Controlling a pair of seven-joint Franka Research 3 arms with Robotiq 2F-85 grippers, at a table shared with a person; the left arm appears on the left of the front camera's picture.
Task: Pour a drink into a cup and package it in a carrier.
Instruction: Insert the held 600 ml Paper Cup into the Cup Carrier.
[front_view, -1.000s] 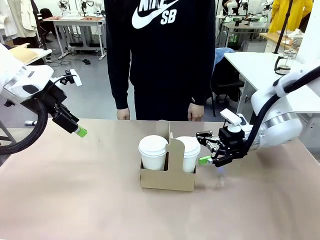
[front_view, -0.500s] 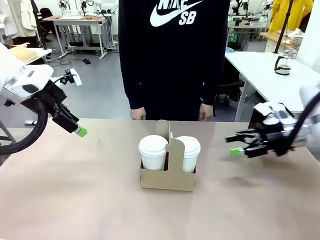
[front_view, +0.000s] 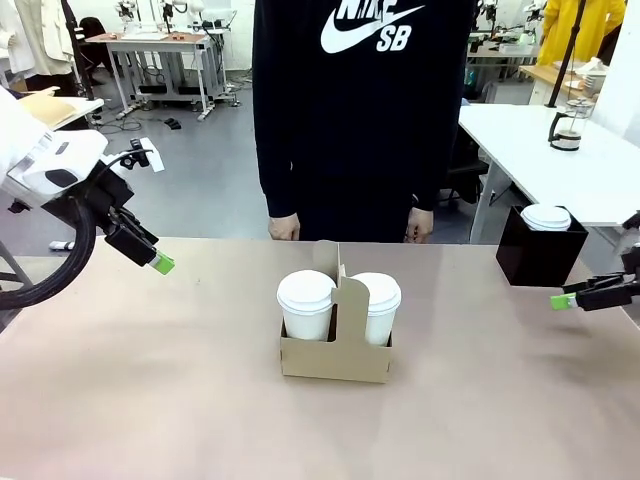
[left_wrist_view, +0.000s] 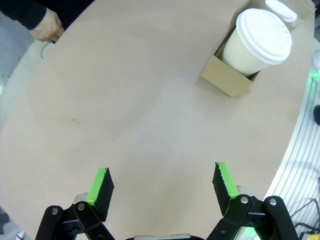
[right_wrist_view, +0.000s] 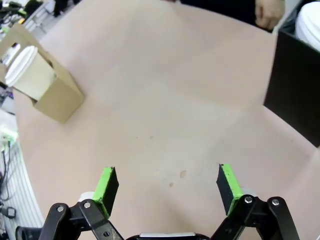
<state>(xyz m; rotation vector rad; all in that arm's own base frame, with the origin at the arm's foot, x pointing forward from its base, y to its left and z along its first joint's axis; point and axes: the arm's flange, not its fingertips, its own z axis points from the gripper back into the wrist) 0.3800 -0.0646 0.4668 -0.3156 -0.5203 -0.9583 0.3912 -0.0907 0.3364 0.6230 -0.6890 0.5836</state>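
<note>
Carrier (front_view: 335, 350) sits mid-bench (front_view: 150, 400) with two lidded white cups in its holes; the cup (front_view: 306, 305) on the robot's left, a second cup (front_view: 378, 306) beside it, handle between them. Left claw (left_wrist_view: 161, 184) released, jaws wide, hovering over bare bench at the left edge. Right claw (right_wrist_view: 165, 186) also released, empty, out at the right edge near a black box (front_view: 538, 253) holding a lidded cup. Person stands at far side, hands (front_view: 285, 229) hanging at the bench edge.

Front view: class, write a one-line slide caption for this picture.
Two lidded cups sit in the carrier while both open end effectors stay clear of it.
</note>
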